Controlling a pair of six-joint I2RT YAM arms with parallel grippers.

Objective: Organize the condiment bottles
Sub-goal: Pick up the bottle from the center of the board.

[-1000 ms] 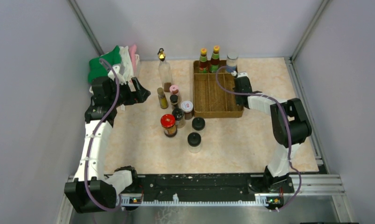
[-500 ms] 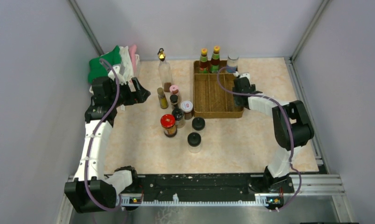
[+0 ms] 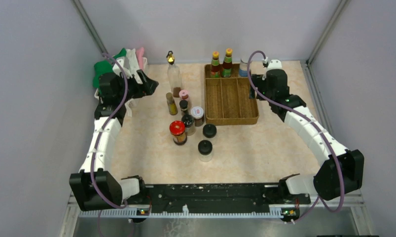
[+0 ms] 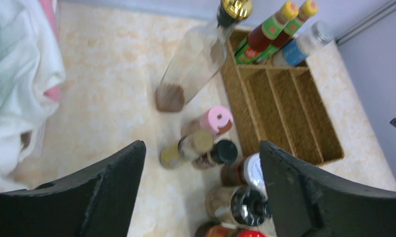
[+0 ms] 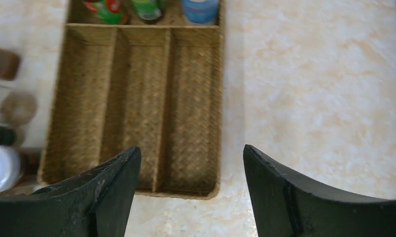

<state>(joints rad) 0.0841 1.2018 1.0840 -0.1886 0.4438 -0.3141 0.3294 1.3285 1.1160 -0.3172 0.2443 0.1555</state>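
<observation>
Two yellow-capped sauce bottles (image 3: 221,63) and a blue-labelled jar (image 3: 243,67) stand upright in the far end of the brown tray (image 3: 230,117). The tall clear gold-topped bottle (image 3: 173,74) stands left of the tray. Below it is a cluster of bottles with pink (image 4: 216,118), yellow (image 4: 195,144), black (image 4: 226,150), white (image 4: 254,170) and red (image 3: 177,130) caps. Two black-capped jars (image 3: 206,140) stand nearer me. My left gripper (image 4: 201,148) hangs open above and left of the cluster. My right gripper (image 5: 191,150) is open and empty above the tray's near right corner.
A heap of green, white and pink cloth (image 3: 119,64) lies at the back left, beside my left wrist. The tray's three long compartments (image 5: 136,98) hold nothing. Grey walls close in the table on three sides.
My right gripper has opened and lifted away from the tray's right edge. Its arm has swung out to the right. My left gripper has shifted slightly toward the back.
</observation>
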